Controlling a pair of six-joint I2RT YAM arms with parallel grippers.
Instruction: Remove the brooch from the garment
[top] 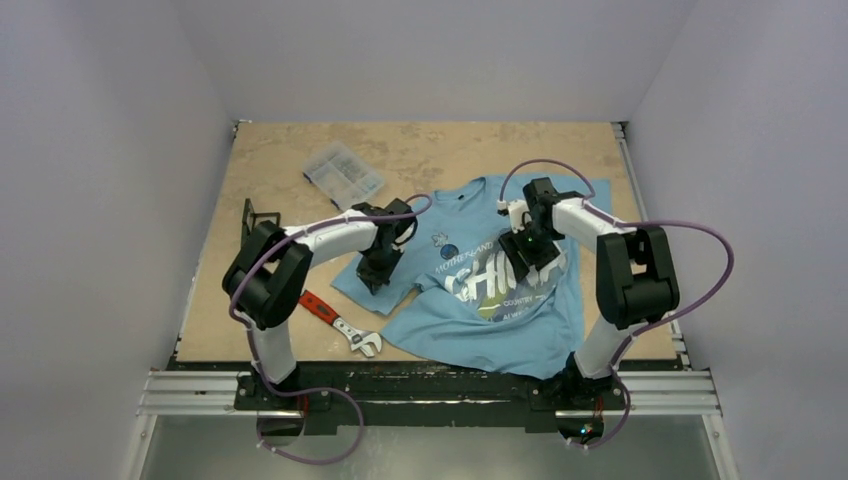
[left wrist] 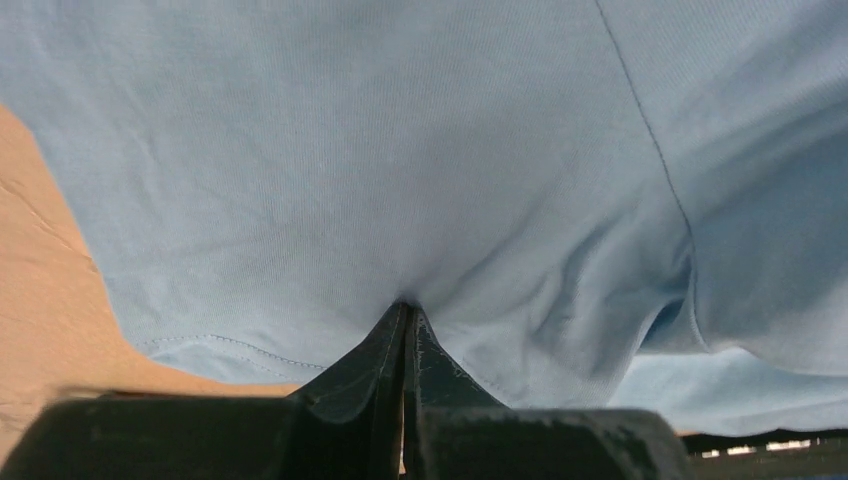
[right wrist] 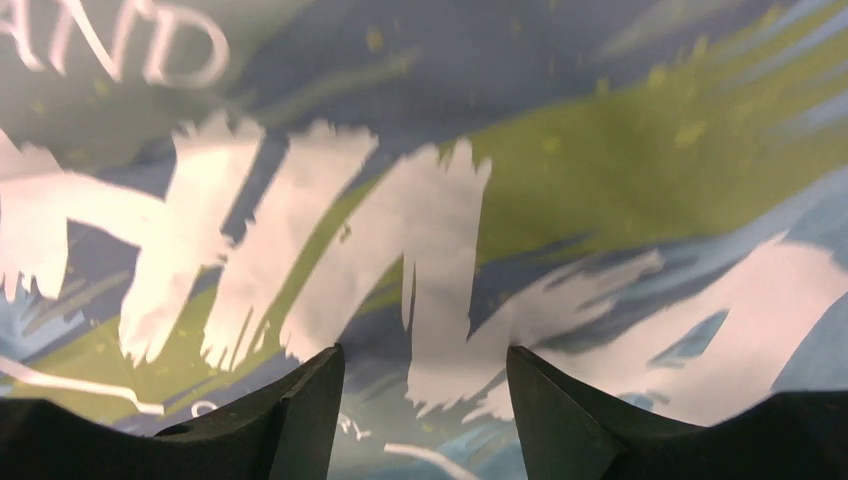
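The garment (top: pixel 500 300), a light blue T-shirt with white "CHINA" lettering and a yellow-green streak, lies flat on the table. A small dark blue round thing (top: pixel 449 252) on its chest, left of the lettering, looks like the brooch; neither wrist view shows it. My left gripper (top: pixel 375 272) is at the shirt's own right sleeve. Its fingers (left wrist: pixel 405 330) are pressed together, and the plain blue cloth (left wrist: pixel 400 180) puckers at their tips. My right gripper (top: pixel 527 262) hovers low over the printed lettering (right wrist: pixel 440 230), its fingers (right wrist: pixel 310 400) apart with only cloth below them.
A clear plastic parts box (top: pixel 343 173) lies at the back left. A red-handled adjustable wrench (top: pixel 338 322) lies near the front edge by the left arm. A small black bracket (top: pixel 255 217) stands at the table's left side. White walls enclose the table.
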